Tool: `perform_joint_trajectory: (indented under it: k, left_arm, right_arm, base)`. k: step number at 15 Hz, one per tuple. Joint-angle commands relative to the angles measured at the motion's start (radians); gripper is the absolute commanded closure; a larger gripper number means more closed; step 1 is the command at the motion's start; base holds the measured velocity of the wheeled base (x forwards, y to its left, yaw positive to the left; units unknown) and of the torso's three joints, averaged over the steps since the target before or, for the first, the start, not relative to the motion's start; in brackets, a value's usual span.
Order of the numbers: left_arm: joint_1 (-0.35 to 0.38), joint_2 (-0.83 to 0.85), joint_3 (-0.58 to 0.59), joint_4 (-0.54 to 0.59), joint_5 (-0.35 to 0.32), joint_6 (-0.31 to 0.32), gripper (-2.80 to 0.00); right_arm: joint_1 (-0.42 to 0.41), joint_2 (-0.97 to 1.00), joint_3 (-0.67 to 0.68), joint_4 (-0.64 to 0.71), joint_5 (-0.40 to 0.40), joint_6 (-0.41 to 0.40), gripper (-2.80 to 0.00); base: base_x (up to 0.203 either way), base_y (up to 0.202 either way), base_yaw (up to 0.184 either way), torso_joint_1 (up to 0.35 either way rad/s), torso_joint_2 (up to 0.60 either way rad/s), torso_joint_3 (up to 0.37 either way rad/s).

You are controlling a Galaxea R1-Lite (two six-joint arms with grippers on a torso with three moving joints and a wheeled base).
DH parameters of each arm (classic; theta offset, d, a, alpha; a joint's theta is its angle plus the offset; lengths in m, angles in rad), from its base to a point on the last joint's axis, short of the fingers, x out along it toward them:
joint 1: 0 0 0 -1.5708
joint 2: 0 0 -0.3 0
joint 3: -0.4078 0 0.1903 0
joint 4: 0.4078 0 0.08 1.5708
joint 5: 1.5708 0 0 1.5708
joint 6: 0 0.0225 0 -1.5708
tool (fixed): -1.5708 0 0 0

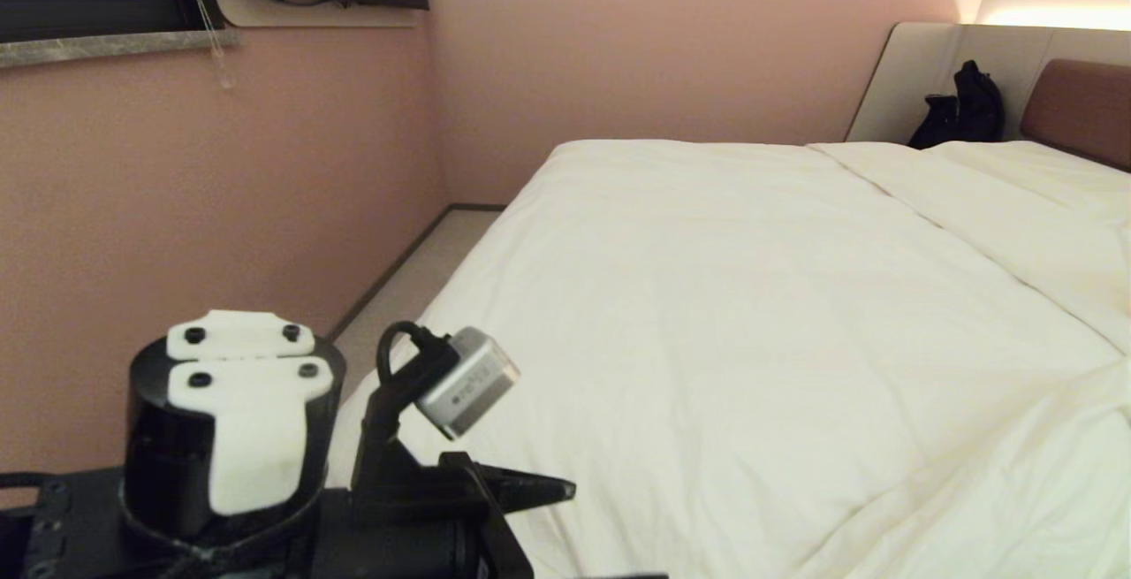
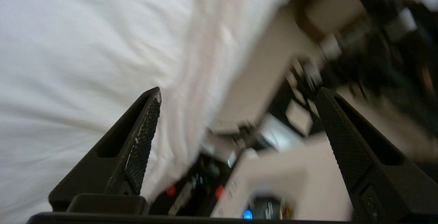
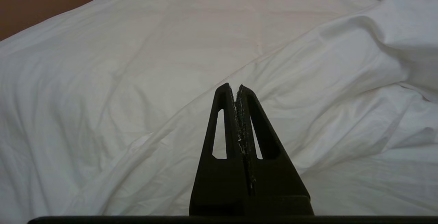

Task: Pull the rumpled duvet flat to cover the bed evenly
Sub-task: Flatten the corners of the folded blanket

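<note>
The duvet [image 1: 707, 314] lies spread over the bed [image 1: 1082, 106], covering it from the near left corner to a straight edge toward the far right. Most of its surface is smooth. A raised fold runs across the near right part, and the right wrist view shows further creases and a puffed ridge there.

Beyond the duvet's far edge lies a band of white bedding [image 1: 1016, 208], reaching toward the reddish-brown headboard at the far right. A black bag [image 1: 963, 110] sits against the pale surround beside the headboard.

Left gripper [image 2: 237, 95]: jaws spread wide, nothing between them. In the head view its arm sits low at the near left, at the corner of the bed, with one dark finger [image 1: 530, 489] pointing over the duvet's edge. The left wrist view shows the duvet's side edge hanging just beside one finger; whether it touches cannot be told, as that view is blurred.

Right gripper [image 3: 236, 89]: jaws pressed together, empty, held above the creased near part of the duvet, apart from it.

Pink walls [image 1: 221, 181] stand left and far; a strip of floor [image 1: 415, 278] runs along the bed's left side.
</note>
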Motion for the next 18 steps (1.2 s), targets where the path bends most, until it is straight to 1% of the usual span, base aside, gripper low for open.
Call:
perform_joint_trajectory:
  k: [1,3,5,7,8,11,14,15,17,18]
  left_arm:
    - [0.068,0.046,-0.005,-0.040,0.041,-0.054,-2.80]
    - [0.149,0.082,-0.008,-0.074,0.084,-0.083,-2.80]
    - [0.238,0.113,-0.012,-0.104,0.120,-0.086,-2.80]
    - [0.337,0.150,-0.025,-0.125,0.192,-0.082,-2.80]
    - [0.384,0.156,-0.032,-0.132,0.212,-0.081,-2.80]
    - [0.547,0.151,-0.054,-0.140,0.230,-0.060,-2.80]
    - [0.690,0.132,-0.061,-0.140,0.235,0.004,-2.80]
    - [0.729,0.122,-0.059,-0.137,0.236,0.022,0.00]
    - [0.797,0.107,-0.049,-0.139,0.243,0.063,0.00]
    - [0.823,0.095,-0.041,-0.140,0.270,0.078,0.00]
  right_arm:
    - [0.000,0.000,0.000,0.000,0.000,0.000,0.00]
    - [0.000,0.000,0.000,0.000,0.000,0.000,0.00]
    - [0.000,0.000,0.000,0.000,0.000,0.000,0.00]
    - [0.000,0.000,0.000,0.000,0.000,0.000,0.00]
    - [0.000,0.000,0.000,0.000,0.000,0.000,0.00]
    - [0.000,0.000,0.000,0.000,0.000,0.000,0.00]
    - [0.000,0.000,0.000,0.000,0.000,0.000,0.00]
    - [0.000,0.000,0.000,0.000,0.000,0.000,0.00]
    - [0.000,0.000,0.000,0.000,0.000,0.000,0.00]
    - [0.000,0.000,0.000,0.000,0.000,0.000,0.00]
  base:
    - [0.000,0.000,0.000,0.000,0.00,0.000]
    - [0.000,0.000,0.000,0.000,0.00,0.000]
    - [0.000,0.000,0.000,0.000,0.00,0.000]
    - [0.000,0.000,0.000,0.000,0.00,0.000]
    - [0.000,0.000,0.000,0.000,0.00,0.000]
    - [0.000,0.000,0.000,0.000,0.00,0.000]
    - [0.000,0.000,0.000,0.000,0.00,0.000]
    - [0.000,0.000,0.000,0.000,0.00,0.000]
    - [0.000,0.000,0.000,0.000,0.00,0.000]
    - [0.000,0.000,0.000,0.000,0.00,0.000]
